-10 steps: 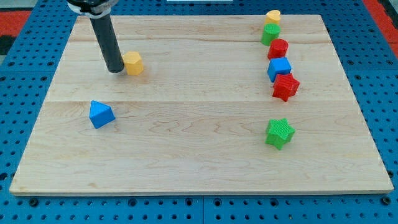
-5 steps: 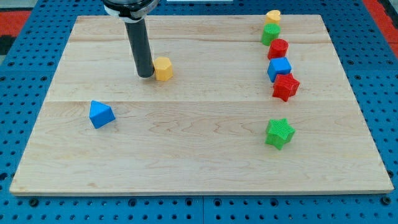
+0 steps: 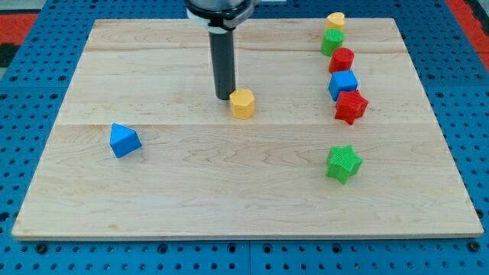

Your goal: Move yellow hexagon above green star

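Observation:
The yellow hexagon (image 3: 242, 103) lies near the middle of the wooden board (image 3: 191, 191). My tip (image 3: 224, 97) touches its upper left side. The green star (image 3: 343, 163) sits toward the view's lower right, well to the right of and below the hexagon.
A column of blocks stands at the view's upper right: a yellow block (image 3: 335, 21), a green block (image 3: 332, 41), a red block (image 3: 341, 59), a blue cube (image 3: 343, 84) and a red star (image 3: 351, 106). A blue block (image 3: 124, 140) lies at the left.
My tip has pushed the yellow hexagon to the right and slightly down across the board, from the upper left toward the middle. The other blocks have not moved.

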